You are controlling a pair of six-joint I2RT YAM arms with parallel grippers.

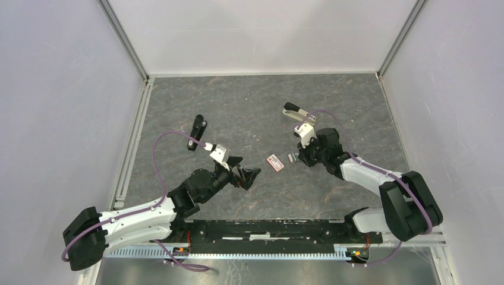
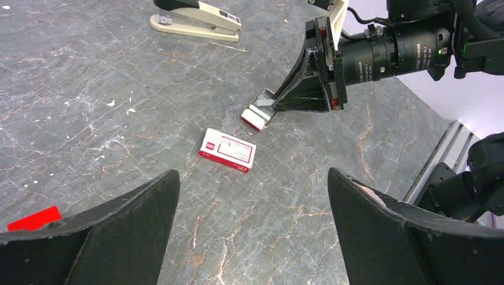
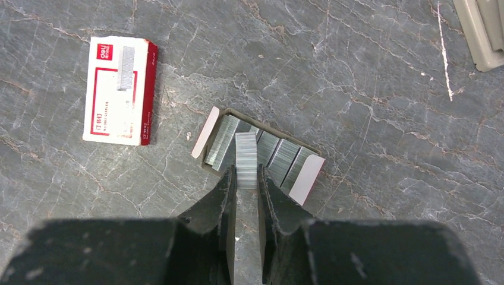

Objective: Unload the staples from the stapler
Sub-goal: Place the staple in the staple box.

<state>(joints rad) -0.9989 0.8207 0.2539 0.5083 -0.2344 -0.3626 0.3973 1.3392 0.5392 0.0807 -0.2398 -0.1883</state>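
Two staplers lie on the table: a black one (image 1: 197, 132) at the back left and a beige one with a black end (image 1: 295, 111) at the back right. Only its beige corner (image 3: 481, 29) shows in the right wrist view. My right gripper (image 3: 246, 172) is shut on a silvery strip of staples (image 3: 246, 155), held over a small open tray (image 3: 306, 177) that holds several more strips. From above, the right gripper (image 1: 295, 157) is low at the table's middle. My left gripper (image 2: 252, 178) hangs open and empty, apart from everything.
A red-and-white little box (image 1: 274, 162) lies between the two grippers, also the box (image 3: 122, 89) left of the tray. A thin pale vein in the table top runs near the beige stapler. A red scrap (image 2: 34, 218) sits by my left finger. White walls surround the table.
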